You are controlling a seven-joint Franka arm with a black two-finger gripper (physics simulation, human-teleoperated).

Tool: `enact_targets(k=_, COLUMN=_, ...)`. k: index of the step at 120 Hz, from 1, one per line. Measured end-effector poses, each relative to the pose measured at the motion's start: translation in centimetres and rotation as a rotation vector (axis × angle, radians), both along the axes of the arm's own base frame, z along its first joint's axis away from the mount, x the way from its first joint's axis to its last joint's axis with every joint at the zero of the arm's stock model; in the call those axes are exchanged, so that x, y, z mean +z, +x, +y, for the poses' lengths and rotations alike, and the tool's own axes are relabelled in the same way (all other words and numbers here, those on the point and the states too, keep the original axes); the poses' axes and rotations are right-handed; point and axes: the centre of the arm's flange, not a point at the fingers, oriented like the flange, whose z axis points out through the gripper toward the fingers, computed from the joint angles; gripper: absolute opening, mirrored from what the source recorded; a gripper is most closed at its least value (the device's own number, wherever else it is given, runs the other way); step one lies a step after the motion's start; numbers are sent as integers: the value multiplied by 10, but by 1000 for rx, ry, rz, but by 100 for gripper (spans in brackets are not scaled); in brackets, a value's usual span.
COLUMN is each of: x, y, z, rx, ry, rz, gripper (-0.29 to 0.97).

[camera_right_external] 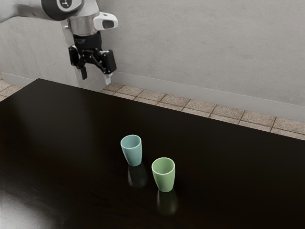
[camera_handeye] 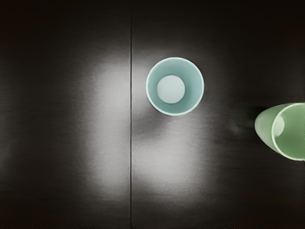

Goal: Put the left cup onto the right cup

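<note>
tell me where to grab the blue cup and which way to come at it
Probably from straight above: the blue cup stands upright with its mouth open. Close the open gripper across its upper wall just below the rim, since the cup tapers toward its base. Line the fingers up away from the side facing the green cup, which stands close by but apart.

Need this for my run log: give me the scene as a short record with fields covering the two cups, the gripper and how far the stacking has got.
blue cup: upright, empty, on the dark table, toward the exterior view's left of the green cup
green cup: upright, on the table, apart from the blue cup
gripper: open, holding nothing, high above the table's far edge, away from both cups
stacking: not yet done; neither cup touched
</note>
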Motion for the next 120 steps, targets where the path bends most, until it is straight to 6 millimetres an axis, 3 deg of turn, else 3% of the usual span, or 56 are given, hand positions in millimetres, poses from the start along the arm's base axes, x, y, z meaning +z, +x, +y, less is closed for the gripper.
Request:
enact_targets(k=9, x=-5, y=0, z=6, rx=17, ry=-2, rz=22, gripper=68)
enact_targets(k=29, x=-15, y=-2, z=38, rx=90, ry=7, rz=60, gripper=68)
enact_targets(k=55, x=-92, y=-6, z=56, rx=135, ry=20, rz=191, gripper=68)
enact_targets(k=88, x=-168, y=35, z=53, rx=139, ry=31, rz=198, gripper=68)
enact_targets(k=120, x=-196, y=84, z=50, rx=142, ry=30, rz=131, gripper=68)
